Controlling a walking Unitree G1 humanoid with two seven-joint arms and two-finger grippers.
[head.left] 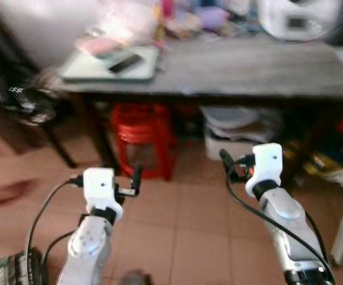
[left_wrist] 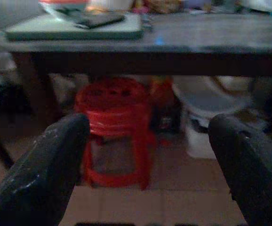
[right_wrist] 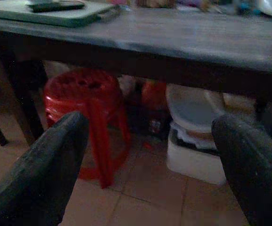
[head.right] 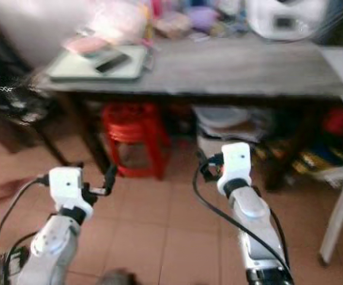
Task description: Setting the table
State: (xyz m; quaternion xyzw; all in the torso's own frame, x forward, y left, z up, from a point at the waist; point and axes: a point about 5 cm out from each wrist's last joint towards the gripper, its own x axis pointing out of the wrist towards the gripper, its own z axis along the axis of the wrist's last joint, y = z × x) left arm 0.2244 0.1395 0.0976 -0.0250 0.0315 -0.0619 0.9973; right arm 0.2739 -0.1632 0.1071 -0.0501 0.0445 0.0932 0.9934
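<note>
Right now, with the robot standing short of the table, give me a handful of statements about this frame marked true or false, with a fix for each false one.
1. Both grippers are empty, with their fingers spread apart. True: the left gripper and the right gripper are held out above the tiled floor, holding nothing.
2. A blue stool stands under the table. False: the stool is red.
3. A pale green tray lies on the table's left end with a dark flat object on it. True.
4. The right gripper rests on the table top. False: it hangs in front of and below the table, apart from it.
5. A white box sits on the floor under the table. True.
</note>
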